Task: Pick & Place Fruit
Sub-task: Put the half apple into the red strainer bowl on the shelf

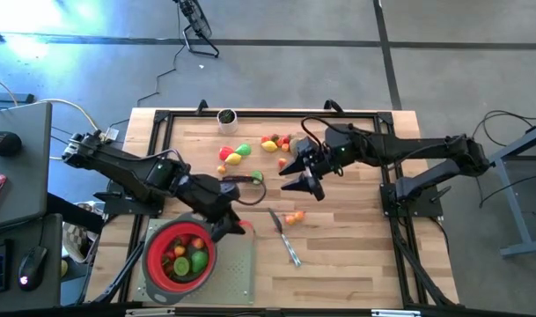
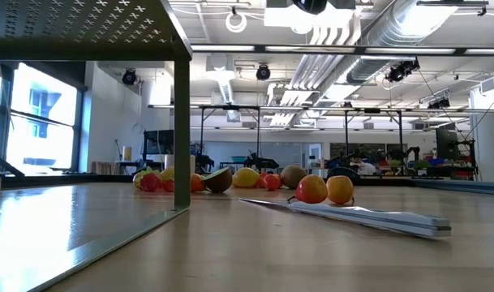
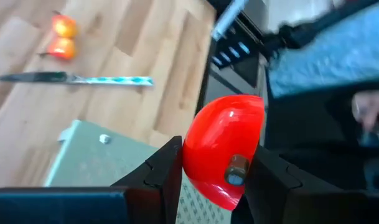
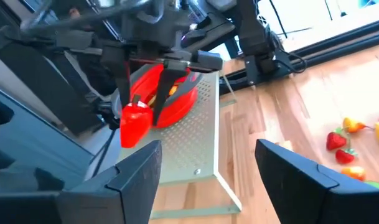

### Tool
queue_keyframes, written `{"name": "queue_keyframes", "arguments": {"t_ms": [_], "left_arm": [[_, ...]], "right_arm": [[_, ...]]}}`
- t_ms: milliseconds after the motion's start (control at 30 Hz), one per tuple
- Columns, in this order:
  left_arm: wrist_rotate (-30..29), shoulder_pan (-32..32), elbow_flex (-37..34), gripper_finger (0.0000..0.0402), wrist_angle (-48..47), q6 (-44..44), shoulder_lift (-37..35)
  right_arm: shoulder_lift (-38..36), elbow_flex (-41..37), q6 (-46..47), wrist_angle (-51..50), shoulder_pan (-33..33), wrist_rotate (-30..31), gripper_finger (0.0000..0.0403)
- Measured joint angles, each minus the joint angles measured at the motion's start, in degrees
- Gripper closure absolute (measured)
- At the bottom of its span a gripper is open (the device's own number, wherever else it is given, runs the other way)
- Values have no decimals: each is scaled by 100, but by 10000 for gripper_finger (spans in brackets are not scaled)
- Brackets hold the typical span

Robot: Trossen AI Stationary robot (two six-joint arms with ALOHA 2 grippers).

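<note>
My left gripper (image 1: 237, 227) is shut on a red toy fruit (image 3: 223, 130) with a brown stem stub (image 3: 237, 169). It holds the fruit above the grey perforated stand (image 1: 237, 269), beside the red strainer bowl (image 1: 153, 264), which has several fruits in it. My right gripper (image 1: 300, 173) hangs open and empty above the table's middle, with nothing between its fingers (image 4: 139, 168). Loose fruits lie on the table in clusters (image 1: 235, 155), (image 1: 276, 143), and a pair of fruits (image 1: 294, 217) sits near the knife (image 1: 285, 239). My left gripper pinches the red fruit between its two fingers, on opposite sides (image 3: 190, 155) of its rounded body. The fingers slant downward from the table's left. The fruit is lifted clear above the stand (image 4: 136, 124), its stem stub toward the wrist camera.
The stand's leg (image 2: 182, 122) and perforated top rise at the near left. A small white cup (image 1: 226, 116) sits at the far edge. Bare wood lies to the near right of the knife.
</note>
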Motion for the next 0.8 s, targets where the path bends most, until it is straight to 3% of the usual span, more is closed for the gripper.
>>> {"name": "queue_keyframes", "arguments": {"t_ms": [200,400,567,800], "left_arm": [[-179,0,-1,270,-227,-642,53],[-156,0,-1,270,-188,-719,62],[367,-1,145,270,-319,-851,-36],[965,-116,952,270,-1318,-1220,-53]], "right_arm": [[0,-2,-29,44,171,413,152],[0,-2,-265,44,304,516,153],[0,-2,-267,44,309,503,153],[0,-4,-269,220,304,503,153]]}}
